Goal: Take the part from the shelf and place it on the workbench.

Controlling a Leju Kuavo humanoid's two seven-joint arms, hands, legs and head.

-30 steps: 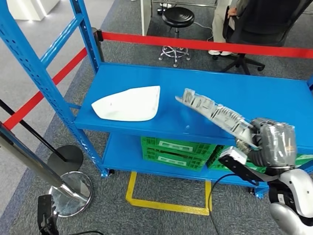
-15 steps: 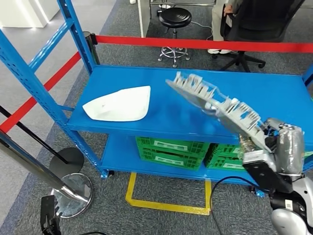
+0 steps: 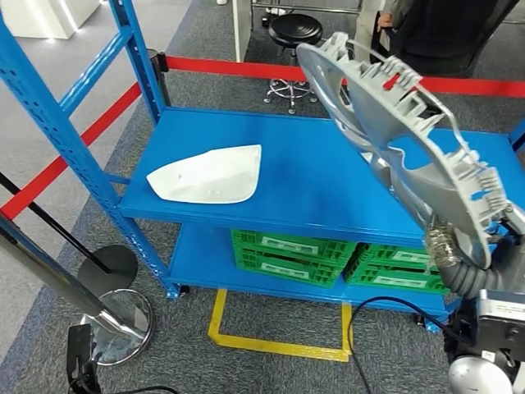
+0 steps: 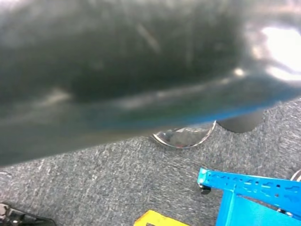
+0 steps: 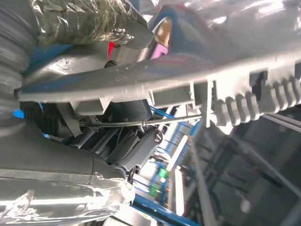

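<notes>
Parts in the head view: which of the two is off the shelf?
The grey ribbed part, held up in the right hand above the blue shelf. The white part lies flat on the shelf.

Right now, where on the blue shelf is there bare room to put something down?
The blue shelf top is bare between the white part and the grey part held up by the right robot hand. The lower level is crowded with green crates.
</notes>
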